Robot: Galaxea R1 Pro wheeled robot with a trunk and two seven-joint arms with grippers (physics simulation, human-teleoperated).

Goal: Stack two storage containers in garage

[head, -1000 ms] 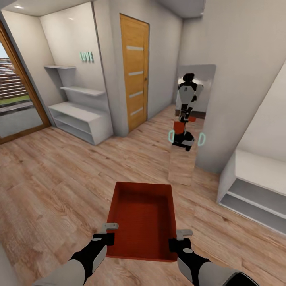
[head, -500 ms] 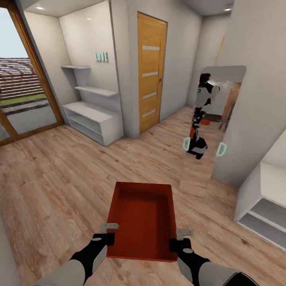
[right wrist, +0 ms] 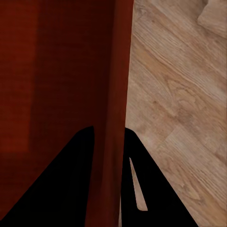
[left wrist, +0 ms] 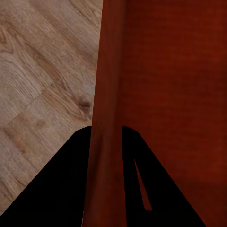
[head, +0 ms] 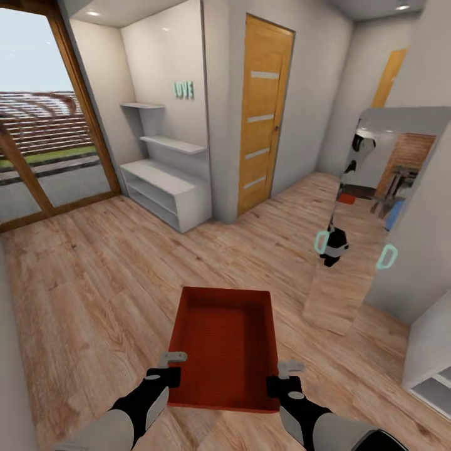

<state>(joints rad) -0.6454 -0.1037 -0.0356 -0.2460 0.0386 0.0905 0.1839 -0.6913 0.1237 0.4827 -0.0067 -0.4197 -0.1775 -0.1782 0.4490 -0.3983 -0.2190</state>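
Observation:
I carry one red-orange storage container [head: 224, 344] in front of me, above a light wood plank floor [head: 94, 282]. My left gripper [head: 170, 368] is shut on its left wall near the near corner, and my right gripper [head: 283, 376] is shut on its right wall. In the left wrist view the container's wall [left wrist: 108, 118] runs between the two dark fingers [left wrist: 71, 189]. The right wrist view shows the same grip, with the wall [right wrist: 113, 118] pinched between the fingers [right wrist: 71, 189]. The container is empty and held level.
A tall mirror [head: 366, 219] leans on the right wall and reflects my robot body. An orange wooden door [head: 263, 113] stands ahead, white shelving [head: 166, 188] to its left, a glass door [head: 44, 138] at far left. A white shelf unit [head: 432, 369] sits at the right edge.
The camera has turned left: door, shelves and mirror all slid rightward in the picture, and more of the glass door shows. Both grippers hold the container as before.

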